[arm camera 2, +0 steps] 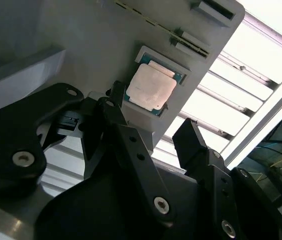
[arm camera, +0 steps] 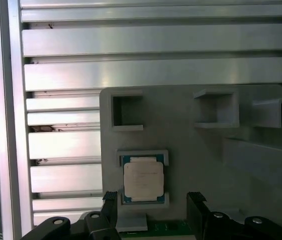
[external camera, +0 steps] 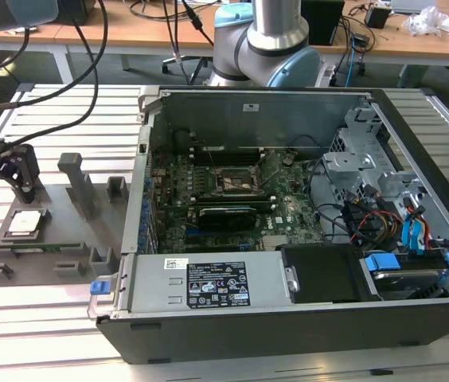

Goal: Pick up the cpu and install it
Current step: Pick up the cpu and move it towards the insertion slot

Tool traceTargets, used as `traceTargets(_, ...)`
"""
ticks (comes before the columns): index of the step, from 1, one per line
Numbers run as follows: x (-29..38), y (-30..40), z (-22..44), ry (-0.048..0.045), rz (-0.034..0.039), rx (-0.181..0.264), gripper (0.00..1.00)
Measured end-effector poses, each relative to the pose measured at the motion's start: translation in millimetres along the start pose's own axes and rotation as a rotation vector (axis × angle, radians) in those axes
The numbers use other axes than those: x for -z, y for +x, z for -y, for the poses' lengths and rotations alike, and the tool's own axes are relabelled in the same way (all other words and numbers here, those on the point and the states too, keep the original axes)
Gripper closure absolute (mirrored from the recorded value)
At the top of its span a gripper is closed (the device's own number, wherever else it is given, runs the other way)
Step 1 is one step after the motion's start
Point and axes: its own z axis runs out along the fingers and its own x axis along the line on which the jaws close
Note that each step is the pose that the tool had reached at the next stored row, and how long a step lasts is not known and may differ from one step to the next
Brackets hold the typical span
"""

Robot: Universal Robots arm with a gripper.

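The tool (arm camera: pixel 152 199), spread and empty, is hovering over the cpu (arm camera: pixel 142 181), which is lying in its grey holder (arm camera: pixel 206 160) on the counter (arm camera: pixel 131 70). The pickup step is likely calling for a squared descent astride the chip's edges.

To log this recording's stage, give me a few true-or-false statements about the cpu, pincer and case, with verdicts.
1. The cpu lies in the grey holder. True.
2. The pincer is shut on the cpu. False: it is open and holds nothing.
3. The case is open, with the motherboard showing. True.
4. The cpu sits inside the case. False: it is outside, on the holder at the exterior view's left.
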Motion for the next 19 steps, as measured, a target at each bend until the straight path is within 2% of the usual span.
traceTargets(19,-22.7,0.2,-0.7,0.0000,-0.0001,0.000,0.34)
